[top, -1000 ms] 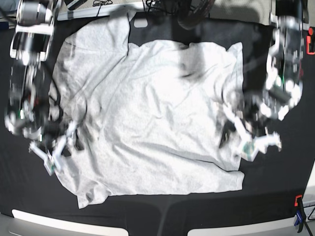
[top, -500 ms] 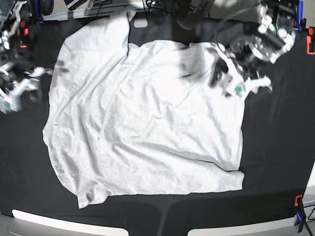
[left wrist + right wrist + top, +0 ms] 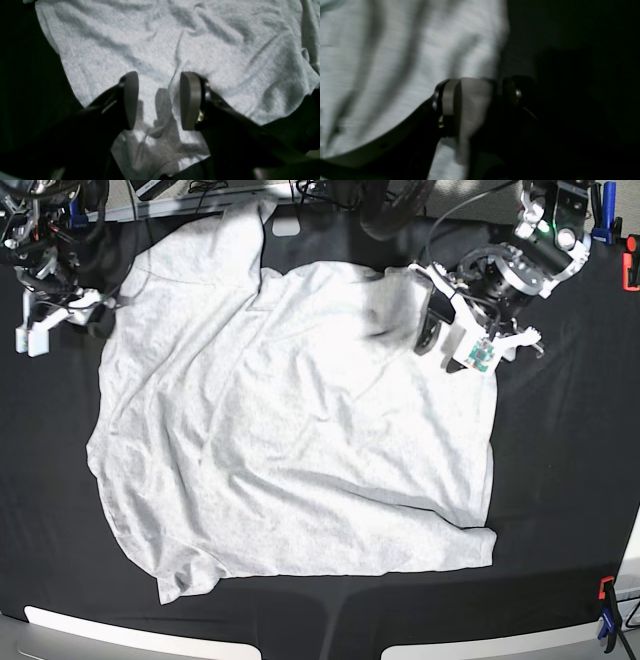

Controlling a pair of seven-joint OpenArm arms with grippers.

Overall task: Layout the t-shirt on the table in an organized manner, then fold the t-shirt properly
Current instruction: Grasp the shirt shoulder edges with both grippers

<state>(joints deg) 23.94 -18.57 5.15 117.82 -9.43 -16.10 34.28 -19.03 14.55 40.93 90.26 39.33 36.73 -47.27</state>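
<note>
On table (image 3: 560,480): t-shirt (image 3: 300,440) spread flat, creased.

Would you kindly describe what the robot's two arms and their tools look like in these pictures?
Each arm is black with silvery-white housings. The left tool has two black fingers tipped with flat, rounded grey pads; the base view shows white brackets and a small green part on it. The right tool looks similar, with a grey pad and small metal screws, and white-tipped from above. Dark cables trail behind.
</note>
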